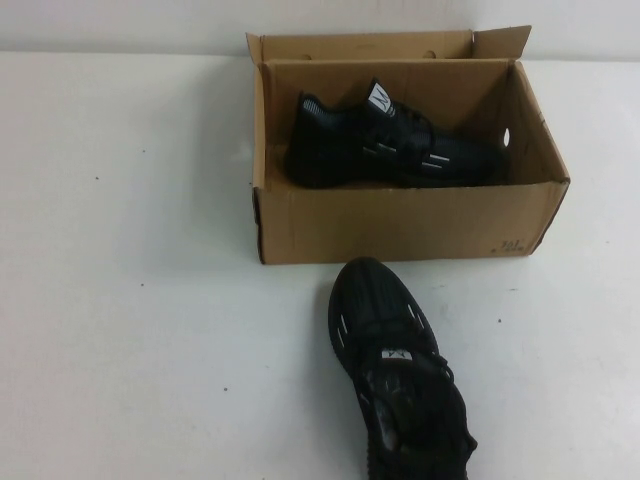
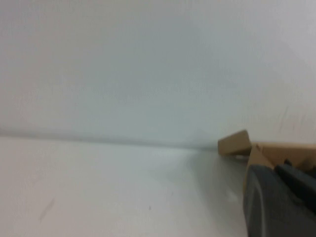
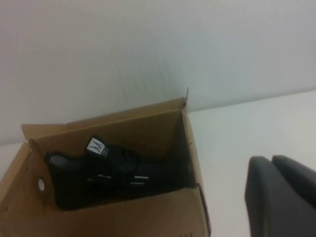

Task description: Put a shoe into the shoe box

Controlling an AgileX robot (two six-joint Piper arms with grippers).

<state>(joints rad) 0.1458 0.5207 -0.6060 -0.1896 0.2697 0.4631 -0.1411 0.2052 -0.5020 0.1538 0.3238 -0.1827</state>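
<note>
A brown cardboard shoe box (image 1: 400,222) stands open at the back of the white table. One black sneaker (image 1: 390,142) lies inside it on its side. The second black sneaker (image 1: 398,370) lies on the table in front of the box, toe toward it. Neither arm shows in the high view. My right gripper (image 3: 270,160) is shut and empty, held back from the box (image 3: 123,217), with the boxed sneaker (image 3: 108,168) in its view. My left gripper (image 2: 274,170) is shut and empty, off to the side of the box (image 2: 276,150).
The white table (image 1: 130,300) runs wide to the left of the box and the shoes. A pale wall (image 1: 120,25) stands behind the box. The box's short flaps (image 1: 500,42) stick up at its back corners.
</note>
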